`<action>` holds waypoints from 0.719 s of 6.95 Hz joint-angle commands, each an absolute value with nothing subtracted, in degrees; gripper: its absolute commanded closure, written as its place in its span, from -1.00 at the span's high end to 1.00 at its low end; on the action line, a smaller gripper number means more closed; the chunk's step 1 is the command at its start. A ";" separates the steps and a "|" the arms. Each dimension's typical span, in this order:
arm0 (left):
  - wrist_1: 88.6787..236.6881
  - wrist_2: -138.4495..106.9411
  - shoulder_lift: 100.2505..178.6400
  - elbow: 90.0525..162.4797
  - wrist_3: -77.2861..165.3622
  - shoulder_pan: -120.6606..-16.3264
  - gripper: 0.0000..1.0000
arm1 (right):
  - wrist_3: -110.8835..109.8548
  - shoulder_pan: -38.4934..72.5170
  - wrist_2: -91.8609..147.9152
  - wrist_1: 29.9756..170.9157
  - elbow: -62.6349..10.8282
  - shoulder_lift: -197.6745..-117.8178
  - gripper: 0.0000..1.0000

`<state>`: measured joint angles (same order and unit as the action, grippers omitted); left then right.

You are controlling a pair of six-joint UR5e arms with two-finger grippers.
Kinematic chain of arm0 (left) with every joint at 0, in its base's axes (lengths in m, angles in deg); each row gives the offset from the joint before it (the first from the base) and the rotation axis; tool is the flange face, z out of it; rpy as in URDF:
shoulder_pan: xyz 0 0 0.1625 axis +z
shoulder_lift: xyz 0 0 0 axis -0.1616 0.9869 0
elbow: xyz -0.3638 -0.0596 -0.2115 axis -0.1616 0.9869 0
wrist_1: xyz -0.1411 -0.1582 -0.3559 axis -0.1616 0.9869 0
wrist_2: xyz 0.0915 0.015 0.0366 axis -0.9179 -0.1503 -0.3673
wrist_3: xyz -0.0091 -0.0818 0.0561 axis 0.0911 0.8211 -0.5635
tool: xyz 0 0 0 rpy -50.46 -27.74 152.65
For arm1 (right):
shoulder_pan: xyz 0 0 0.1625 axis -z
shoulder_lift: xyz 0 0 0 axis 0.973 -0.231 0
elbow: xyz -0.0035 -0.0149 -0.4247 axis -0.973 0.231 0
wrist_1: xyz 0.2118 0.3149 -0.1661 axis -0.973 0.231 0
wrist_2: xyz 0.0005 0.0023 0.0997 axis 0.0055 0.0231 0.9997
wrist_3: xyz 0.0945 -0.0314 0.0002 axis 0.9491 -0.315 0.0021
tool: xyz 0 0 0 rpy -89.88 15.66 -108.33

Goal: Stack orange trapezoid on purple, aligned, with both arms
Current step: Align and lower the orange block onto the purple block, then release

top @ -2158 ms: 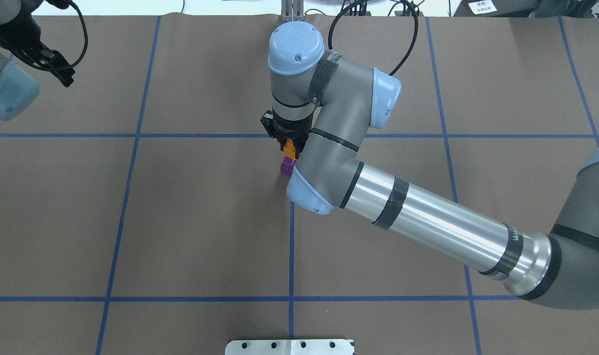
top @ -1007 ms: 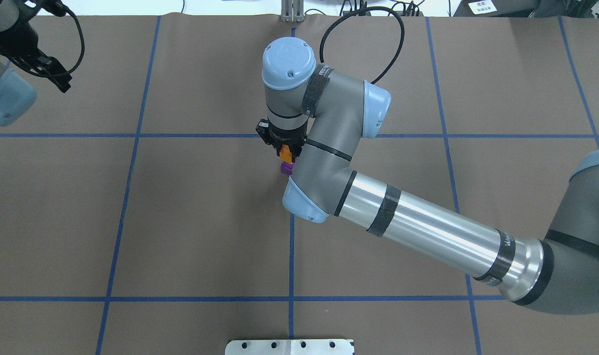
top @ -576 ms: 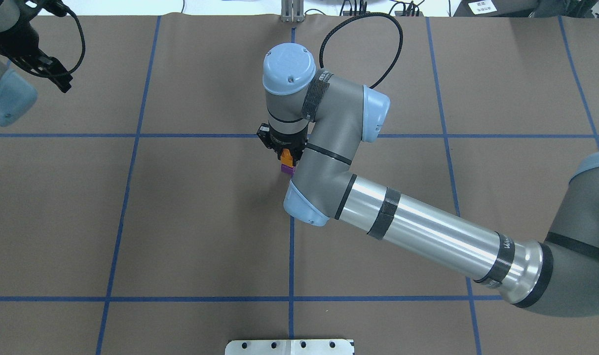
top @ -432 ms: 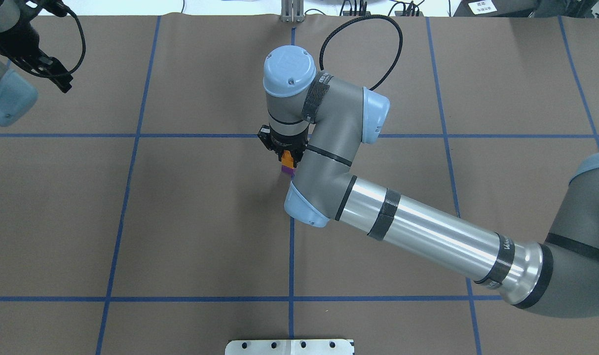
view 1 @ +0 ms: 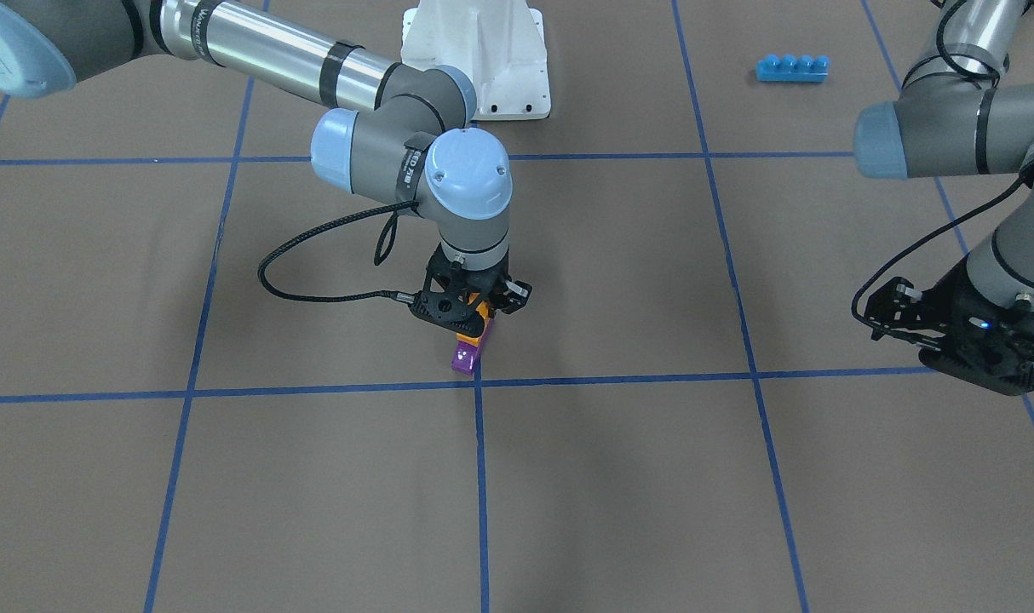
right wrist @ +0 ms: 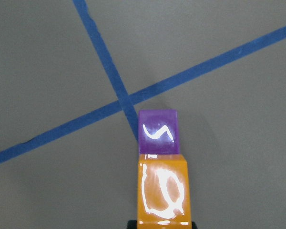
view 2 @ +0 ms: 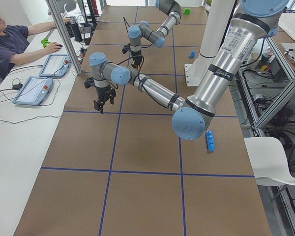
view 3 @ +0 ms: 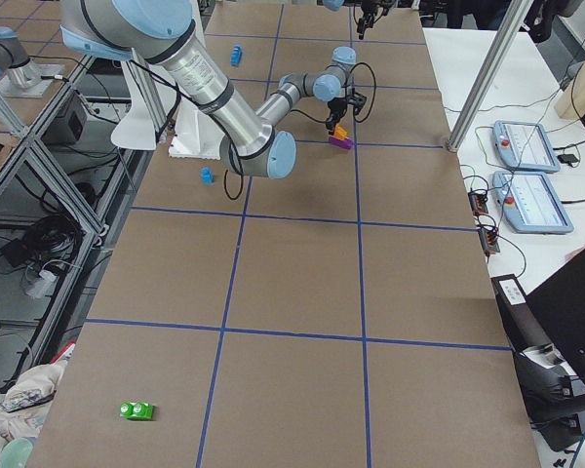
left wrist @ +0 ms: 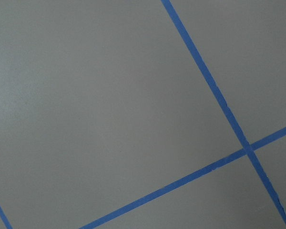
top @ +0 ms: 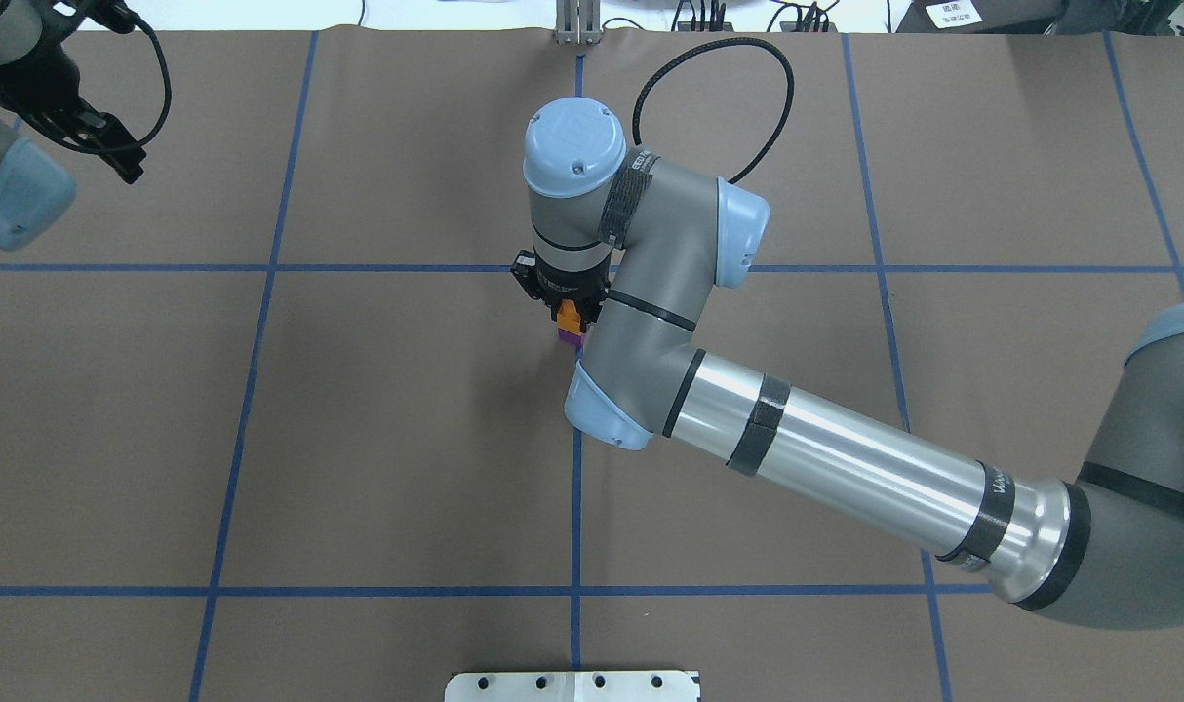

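Overhead exterior gives you the change most plainly: over the last two seconds the right gripper has crept toward the robot and come down, and the purple, which earlier showed clear of the wrist, is now only a sliver under it. The jaws are pinched on the orange trapezoid, carried directly over the purple brick. The purple rests on the table just beside a crossing of the blue tape lines. From the right wrist view you see purple reaching out past the far edge of the orange, so I judge the two are not yet squared up. Whether the stud has seated, or the bricks even touch, you cannot tell from these views. Treat this as the final lowering and aligning step, and expect a small correction before pressing down. The left gripper is parked well away over bare surface, its fingers looking spread and holding nothing. The surface is brown matting marked into squares with the tape. A blue brick lies well off near the left arm, and a green brick sits at the far end. An operator is seated at a side bench with control tablets.
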<state>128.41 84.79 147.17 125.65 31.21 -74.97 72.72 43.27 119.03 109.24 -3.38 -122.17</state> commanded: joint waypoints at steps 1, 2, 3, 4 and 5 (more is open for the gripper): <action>128.41 84.79 147.18 125.56 31.33 -74.87 1.00 | 72.72 43.33 119.00 107.11 -2.17 -122.13 -1.00; 128.41 84.79 147.18 125.56 31.24 -74.95 1.00 | 72.72 43.25 119.09 106.85 -2.17 -122.13 -0.37; 128.41 84.79 147.18 125.56 31.33 -74.87 1.00 | 72.98 43.42 119.09 106.76 -2.25 -122.13 0.98; 128.41 84.79 147.18 125.56 31.24 -74.86 1.00 | 72.98 43.33 119.09 106.76 -2.34 -122.04 1.00; 128.41 84.79 147.27 125.56 31.33 -74.86 1.00 | 72.90 43.42 119.09 106.76 -2.78 -121.87 1.00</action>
